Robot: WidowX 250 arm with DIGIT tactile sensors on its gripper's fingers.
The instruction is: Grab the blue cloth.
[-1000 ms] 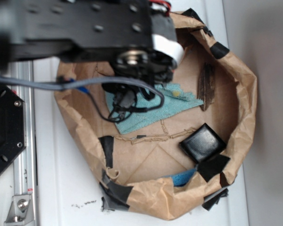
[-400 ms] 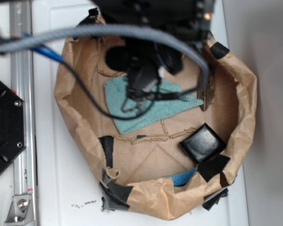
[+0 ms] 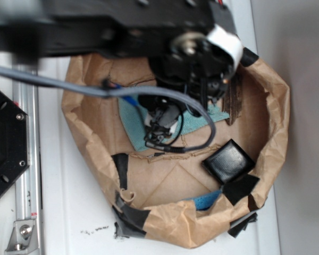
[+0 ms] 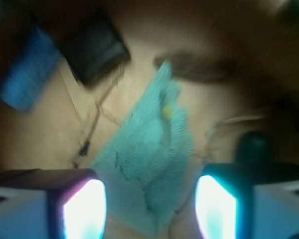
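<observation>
The blue cloth is a pale teal terry towel, rumpled, with a small yellowish spot, lying on the brown paper floor of the bag. In the exterior view only parts of the blue cloth show beside the arm. My gripper is open, its two bright fingers standing on either side of the cloth's near end, above it. In the exterior view the gripper hangs over the cloth, and whether the fingers touch it cannot be told.
A brown paper bag wall with black tape patches rings the work area. A black square block lies at the right, a small brighter-blue piece near the front wall. A dark strip lies beyond the cloth.
The arm has shifted a little and the gripper has moved slightly over the cloth, covering more of it. The cloth itself lies where it was.
</observation>
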